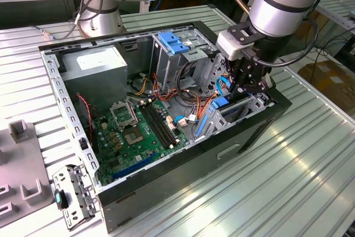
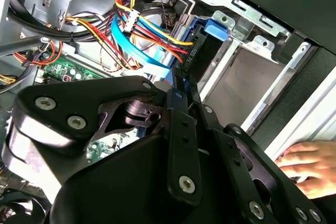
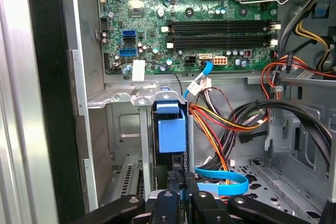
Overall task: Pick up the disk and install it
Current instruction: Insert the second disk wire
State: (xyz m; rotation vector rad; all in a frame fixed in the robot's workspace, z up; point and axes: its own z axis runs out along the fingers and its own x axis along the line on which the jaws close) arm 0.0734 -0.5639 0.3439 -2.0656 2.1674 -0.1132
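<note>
Sitting on edge in the drive bay at the front corner of the open computer case (image 1: 183, 154), gripped from above: the disk (image 3: 171, 129).

Clenching on the disk's upper edge with narrow black jaws, the gripper (image 1: 248, 88), seen in both wrist views. Lying beside the bay: a flat blue cable (image 3: 223, 182) and red, yellow and orange wires (image 3: 220, 121). Showing behind: green motherboard (image 1: 133, 131). Resting outside the case wall in the second wrist view: a person's hand (image 2: 307, 166).

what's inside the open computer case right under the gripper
Under the gripper the disk, blue-railed, stands edgewise in the drive cage, beside coloured cables. The green motherboard lies further in. The cage walls hide most of the disk's body.
</note>
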